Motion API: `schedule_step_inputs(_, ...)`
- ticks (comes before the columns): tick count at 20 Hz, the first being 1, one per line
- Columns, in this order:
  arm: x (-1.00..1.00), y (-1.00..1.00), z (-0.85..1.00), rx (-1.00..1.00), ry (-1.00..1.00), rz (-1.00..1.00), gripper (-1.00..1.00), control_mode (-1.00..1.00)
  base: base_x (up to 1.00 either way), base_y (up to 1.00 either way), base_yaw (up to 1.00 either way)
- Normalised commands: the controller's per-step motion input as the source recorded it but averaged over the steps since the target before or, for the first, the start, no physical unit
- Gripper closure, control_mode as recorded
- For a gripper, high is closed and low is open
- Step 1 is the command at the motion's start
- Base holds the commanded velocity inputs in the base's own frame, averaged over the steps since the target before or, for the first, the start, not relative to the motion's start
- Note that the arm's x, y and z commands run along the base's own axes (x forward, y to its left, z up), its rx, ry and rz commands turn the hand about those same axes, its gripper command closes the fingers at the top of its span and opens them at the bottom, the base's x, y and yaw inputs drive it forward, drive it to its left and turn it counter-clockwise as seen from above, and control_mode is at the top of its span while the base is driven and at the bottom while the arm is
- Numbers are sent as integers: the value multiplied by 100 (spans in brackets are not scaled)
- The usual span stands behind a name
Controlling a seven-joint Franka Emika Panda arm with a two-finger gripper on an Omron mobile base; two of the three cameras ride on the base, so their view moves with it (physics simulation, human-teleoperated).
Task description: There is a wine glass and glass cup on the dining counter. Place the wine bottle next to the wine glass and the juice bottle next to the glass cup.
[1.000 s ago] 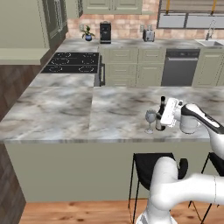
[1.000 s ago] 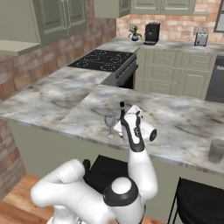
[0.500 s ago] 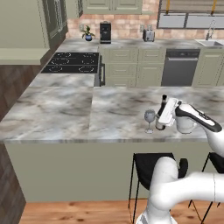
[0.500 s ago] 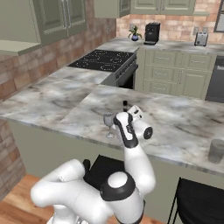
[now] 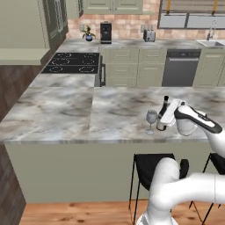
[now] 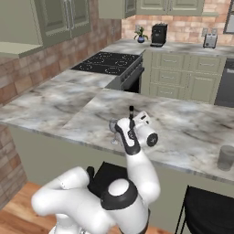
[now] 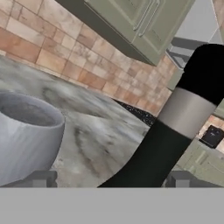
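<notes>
Wine bottle (image 5: 163,115) stands beside wine glass (image 5: 151,120), near counter edge.

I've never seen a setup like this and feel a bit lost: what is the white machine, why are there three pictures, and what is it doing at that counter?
It is a computer-drawn kitchen, not a real one. The white machine is a robot arm on a base that can drive. Two pictures come from cameras on that base, looking over the arm from its left and its right, so they show one scene from two sides. The third comes from a camera on the hand itself, which is why it looks tilted and very close.

On the dining counter stands a wine glass. Right beside it is the dark wine bottle, with the pincer at it; whether it is gripping the bottle or has let go I cannot tell. In the hand view the bottle's long neck runs up between the finger tips. Further along the counter stands a glass cup.
</notes>
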Motion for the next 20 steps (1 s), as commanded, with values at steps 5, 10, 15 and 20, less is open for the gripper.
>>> schedule_step_inputs(5,-12,-8,0,0,3,-10,-100,-100,0,0,0)
schedule_step_inputs(10,-16,-5,0,0,4,-11,-100,-100,0,0,0)
schedule_step_inputs(15,-34,-2,11,6,0,-11,-100,-100,0,0,0)
schedule_step_inputs(20,-44,-3,22,5,0,-14,-100,-100,0,0,0)
